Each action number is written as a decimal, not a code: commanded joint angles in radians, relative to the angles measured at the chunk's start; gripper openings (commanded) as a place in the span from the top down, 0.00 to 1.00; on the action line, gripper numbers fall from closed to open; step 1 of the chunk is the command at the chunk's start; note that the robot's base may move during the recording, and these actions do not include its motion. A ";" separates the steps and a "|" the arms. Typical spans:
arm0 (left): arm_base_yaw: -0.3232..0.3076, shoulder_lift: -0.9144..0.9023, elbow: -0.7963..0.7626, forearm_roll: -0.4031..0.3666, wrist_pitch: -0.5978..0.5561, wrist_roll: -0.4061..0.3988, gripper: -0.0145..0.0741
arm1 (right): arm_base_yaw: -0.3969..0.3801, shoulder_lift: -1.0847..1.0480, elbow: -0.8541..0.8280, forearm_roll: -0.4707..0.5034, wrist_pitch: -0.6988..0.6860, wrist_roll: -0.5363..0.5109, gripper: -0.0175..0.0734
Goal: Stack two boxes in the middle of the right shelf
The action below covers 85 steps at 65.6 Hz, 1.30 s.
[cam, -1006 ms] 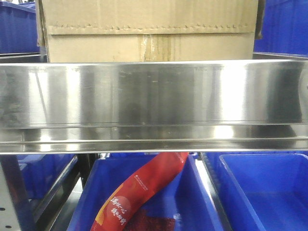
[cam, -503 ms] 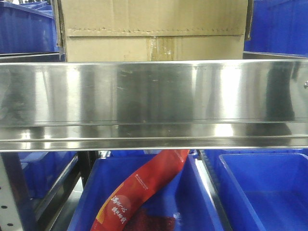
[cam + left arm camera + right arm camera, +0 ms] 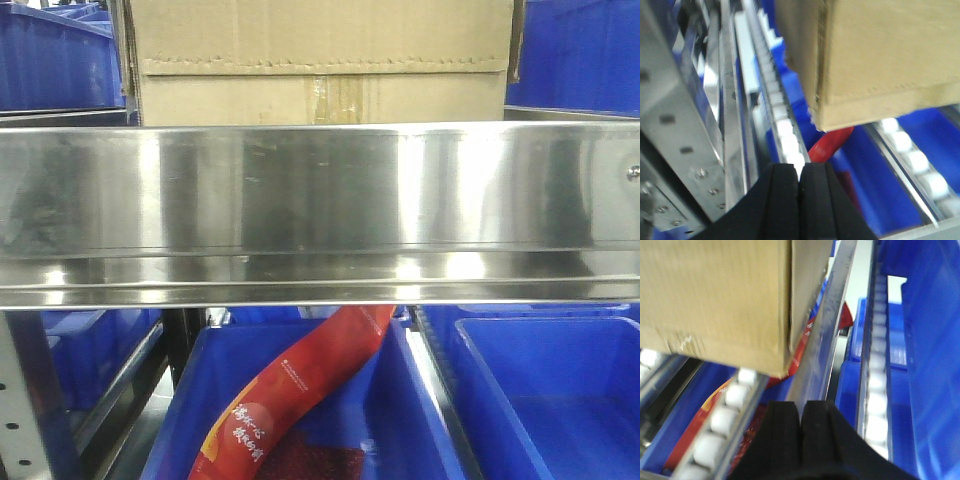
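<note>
The jaws of the left gripper (image 3: 799,187) and the right gripper (image 3: 801,427) are seen clenched together, nothing held between them. Above and beyond both, a tan cardboard box (image 3: 322,62) is seated on the steel shelf (image 3: 320,215), behind its mirror-like front lip. Below that shelf, a red packet (image 3: 300,385) is seen lying in a blue bin (image 3: 410,420).

The shelf (image 3: 320,200) is polished, mirror-like steel. The box (image 3: 320,60) is matt tan cardboard, its tape (image 3: 335,98) slightly shiny. The bins (image 3: 545,390) are smooth blue plastic; the red pouch (image 3: 300,390) looks like glossy film, perhaps.
</note>
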 commanded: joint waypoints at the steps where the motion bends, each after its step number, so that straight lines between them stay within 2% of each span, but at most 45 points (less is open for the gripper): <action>1: 0.003 -0.118 0.132 -0.006 -0.126 -0.008 0.96 | -0.004 -0.093 0.114 -0.010 -0.133 -0.010 0.99; 12: 0.003 -0.324 0.321 -0.006 -0.280 -0.008 0.96 | -0.004 -0.272 0.298 -0.010 -0.275 -0.010 0.99; 23: 0.003 -0.473 0.400 -0.006 -0.349 -0.008 0.96 | -0.004 -0.429 0.384 -0.010 -0.350 -0.010 0.99; 32: 0.003 -0.520 0.411 -0.006 -0.332 -0.008 0.96 | -0.004 -0.494 0.394 -0.010 -0.358 -0.010 0.99; 80: 0.003 -0.525 0.411 -0.006 -0.333 -0.008 0.96 | -0.004 -0.494 0.394 -0.010 -0.372 -0.010 0.99; 85: 0.025 -0.527 0.411 -0.025 -0.306 -0.008 0.96 | -0.004 -0.494 0.394 -0.010 -0.372 -0.010 0.99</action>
